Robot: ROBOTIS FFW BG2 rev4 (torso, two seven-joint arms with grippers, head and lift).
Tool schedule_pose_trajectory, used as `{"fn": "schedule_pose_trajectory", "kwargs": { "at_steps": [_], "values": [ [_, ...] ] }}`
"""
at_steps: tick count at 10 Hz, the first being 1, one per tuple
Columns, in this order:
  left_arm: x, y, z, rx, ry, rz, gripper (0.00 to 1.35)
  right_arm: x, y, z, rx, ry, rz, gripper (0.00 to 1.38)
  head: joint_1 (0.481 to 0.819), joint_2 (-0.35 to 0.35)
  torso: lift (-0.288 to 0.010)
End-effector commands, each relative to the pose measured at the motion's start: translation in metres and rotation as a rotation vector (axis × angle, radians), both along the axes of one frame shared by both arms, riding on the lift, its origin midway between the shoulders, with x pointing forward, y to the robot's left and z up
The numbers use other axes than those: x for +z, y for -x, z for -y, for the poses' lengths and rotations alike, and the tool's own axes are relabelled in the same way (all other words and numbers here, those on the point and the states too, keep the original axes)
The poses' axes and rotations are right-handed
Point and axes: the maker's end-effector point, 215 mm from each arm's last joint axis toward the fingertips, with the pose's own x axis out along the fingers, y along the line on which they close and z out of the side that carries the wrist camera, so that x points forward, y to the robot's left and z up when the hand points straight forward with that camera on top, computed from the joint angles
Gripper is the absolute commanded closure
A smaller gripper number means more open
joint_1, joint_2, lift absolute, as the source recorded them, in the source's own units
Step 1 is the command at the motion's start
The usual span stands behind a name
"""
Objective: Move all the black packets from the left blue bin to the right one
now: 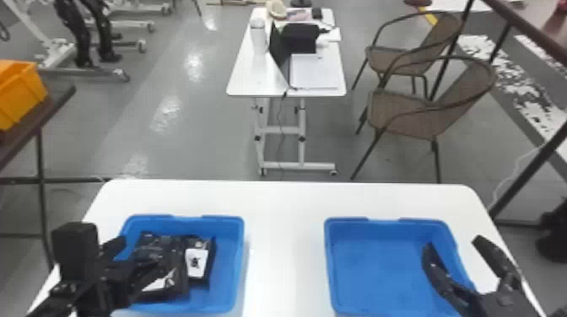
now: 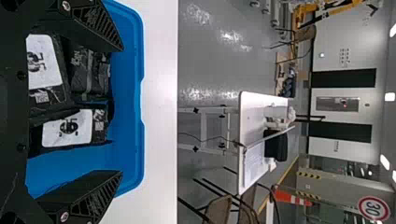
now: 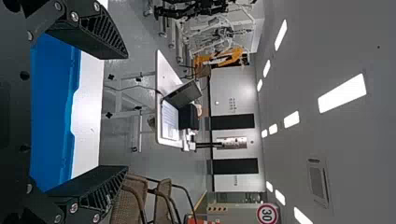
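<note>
One white table (image 1: 287,202); on it, well apart, left blue bin (image 1: 226,261) and right blue bin (image 1: 379,261). Left hand (image 1: 143,253) over left bin, spread wide; right hand (image 1: 453,243) wide too, near right bin's outer edge. Black packets (image 1: 197,261) inside left bin.

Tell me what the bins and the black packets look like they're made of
The left blue bin and right blue bin look like smooth moulded plastic, given their even colour and rounded corners. The black packets seem glossy plastic film, perhaps foil-lined, judging by creases and highlights.
</note>
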Motion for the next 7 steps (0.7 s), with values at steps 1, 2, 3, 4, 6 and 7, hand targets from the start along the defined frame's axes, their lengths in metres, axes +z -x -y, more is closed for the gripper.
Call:
{"fn": "schedule_pose_trajectory", "kwargs": {
  "at_steps": [1, 2, 3, 4, 6, 7],
  "values": [
    [-0.023, 0.004, -0.016, 0.046, 0.025, -0.109, 0.09, -0.002, 0.000, -0.004, -0.003, -0.015, -0.004, 0.18, 0.695, 0.049, 0.000],
    [-0.031, 0.006, -0.025, 0.052, 0.003, -0.163, 0.08, -0.003, -0.001, -0.004, 0.003, -0.022, -0.005, 0.18, 0.695, 0.066, 0.000],
    [-0.041, 0.007, -0.029, 0.055, -0.005, -0.220, 0.10, -0.004, -0.001, -0.005, 0.006, -0.024, -0.009, 0.18, 0.695, 0.072, 0.000],
    [-0.053, 0.007, -0.033, 0.047, -0.013, -0.269, 0.11, -0.006, -0.002, -0.006, 0.008, -0.026, -0.015, 0.18, 0.695, 0.084, 0.000],
    [-0.081, 0.022, -0.043, 0.062, -0.013, -0.417, 0.11, -0.006, -0.004, -0.008, 0.017, -0.030, -0.017, 0.18, 0.695, 0.096, 0.000],
    [-0.092, 0.032, -0.051, 0.077, -0.040, -0.491, 0.11, -0.008, -0.004, -0.008, 0.017, -0.031, -0.021, 0.18, 0.695, 0.108, 0.000]
  ]
}}
